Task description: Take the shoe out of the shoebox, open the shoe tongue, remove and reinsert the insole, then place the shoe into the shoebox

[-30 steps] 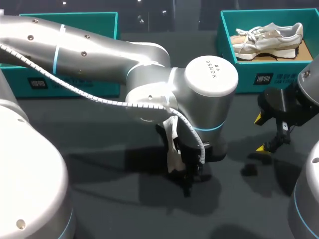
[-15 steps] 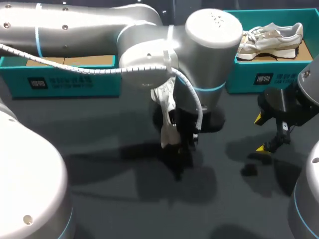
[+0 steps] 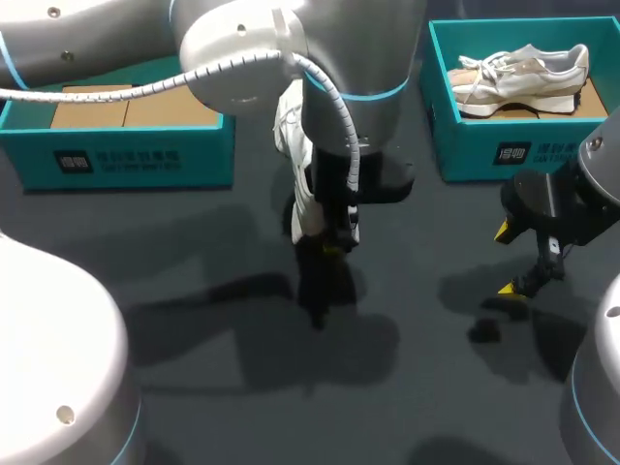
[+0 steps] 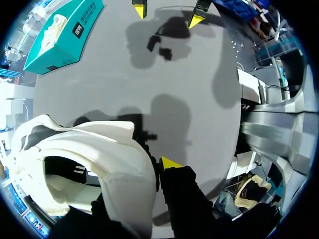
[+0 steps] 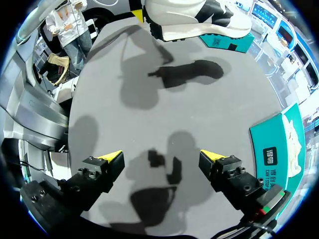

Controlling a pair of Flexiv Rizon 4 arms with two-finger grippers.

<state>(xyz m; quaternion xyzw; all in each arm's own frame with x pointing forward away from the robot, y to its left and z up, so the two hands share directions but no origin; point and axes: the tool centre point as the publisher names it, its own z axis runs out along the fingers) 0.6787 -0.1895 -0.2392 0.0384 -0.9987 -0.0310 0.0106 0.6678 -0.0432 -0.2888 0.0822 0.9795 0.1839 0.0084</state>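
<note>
Near table centre in the head view, the left gripper [image 3: 329,237] is hanging above the table [image 3: 436,387] and pinching the white shoe [image 3: 302,184] near its opening. Shoe is dangling roughly upright, clear of the surface, shadow falling toward 6 o'clock. Left arm [image 3: 329,58] is coming in from 10 o'clock, passing over the gap between the boxes. Left shoebox [image 3: 126,155], teal, is sitting at 10 o'clock of the shoe, showing only brown cardboard [image 3: 126,107] inside. Right shoebox [image 3: 484,145], also teal, is sitting at 2 o'clock of it, with a second shoe [image 3: 523,73] lying inside. Right gripper [image 3: 505,260] is hovering at 3 o'clock of the held shoe, well apart from it, just in front of the right shoebox, fingers spread wide, nothing between them

Left wrist view: left gripper [image 4: 149,172] is clamping the white shoe [image 4: 99,144] by its padded wall, one yellow tip pressing against the outside, other finger mostly hidden behind the shoe. Right gripper [image 4: 169,12] is showing far ahead, tips apart, right shoebox [image 4: 65,40] beside it

Right wrist view: right gripper [image 5: 162,158] is hovering over bare table, tips wide apart. White shoe [image 5: 189,15] is hanging well ahead, left shoebox [image 5: 224,41] behind it, right shoebox [image 5: 279,149] just beside the gripper
</note>
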